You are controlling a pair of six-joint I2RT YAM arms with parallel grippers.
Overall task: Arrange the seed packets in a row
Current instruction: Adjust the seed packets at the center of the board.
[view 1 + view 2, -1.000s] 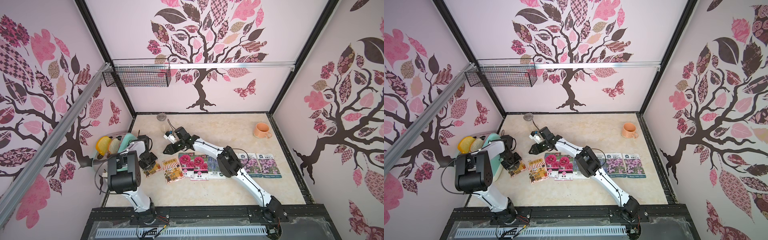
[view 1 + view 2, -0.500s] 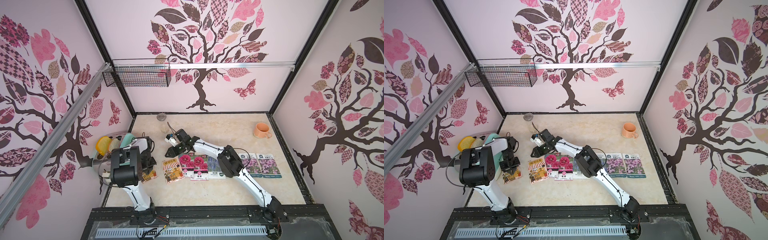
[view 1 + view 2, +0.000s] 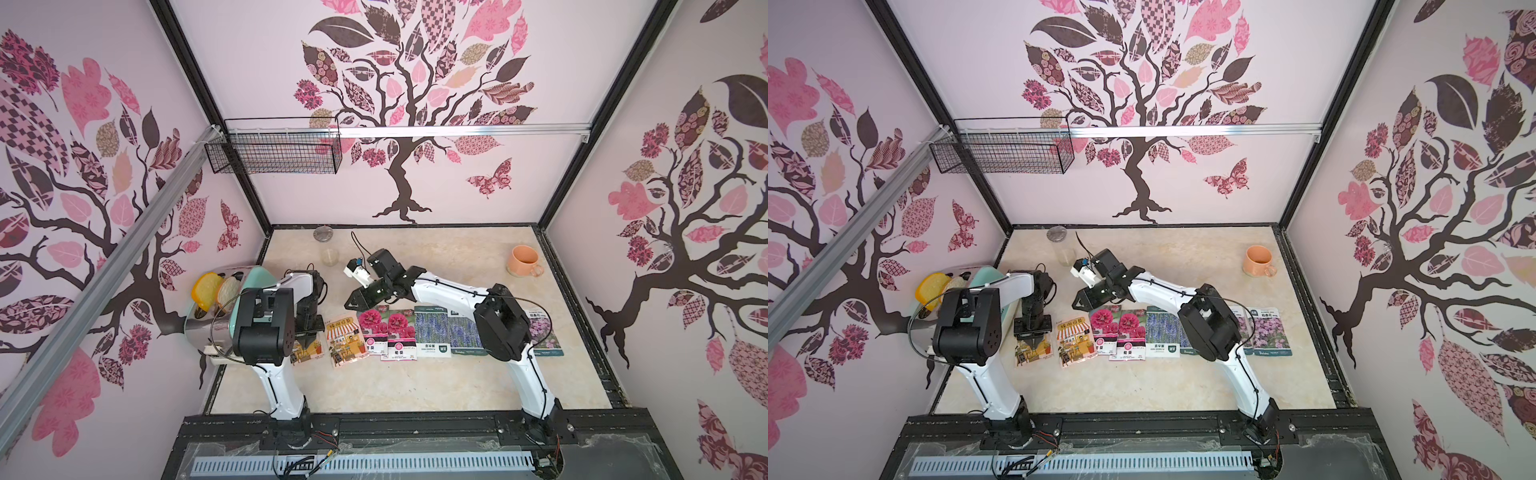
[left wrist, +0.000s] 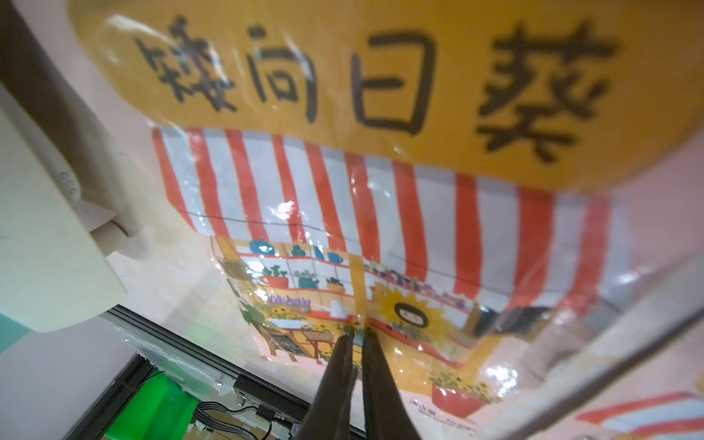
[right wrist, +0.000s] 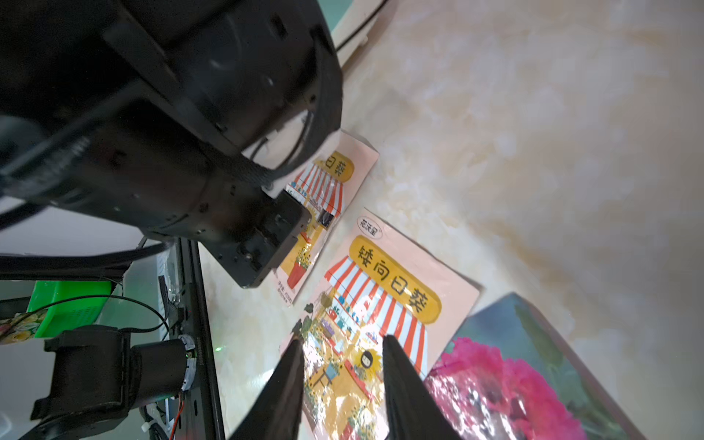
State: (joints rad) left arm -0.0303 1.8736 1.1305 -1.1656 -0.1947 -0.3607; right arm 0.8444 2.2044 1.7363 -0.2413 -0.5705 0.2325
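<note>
Tree-decal walls [image 3: 291, 199] enclose a marbled beige tabletop [image 3: 415, 386] bearing seed packets [image 3: 432, 332].

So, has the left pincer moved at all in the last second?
Yes. The left pincer came toward the near edge of the table, bringing the orange packet alongside the neighbouring orange packet, which stayed put.

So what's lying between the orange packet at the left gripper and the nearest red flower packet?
The other orange shop-print packet, lying flat and slightly skewed, fills that stretch. It shows in both top views.
</note>
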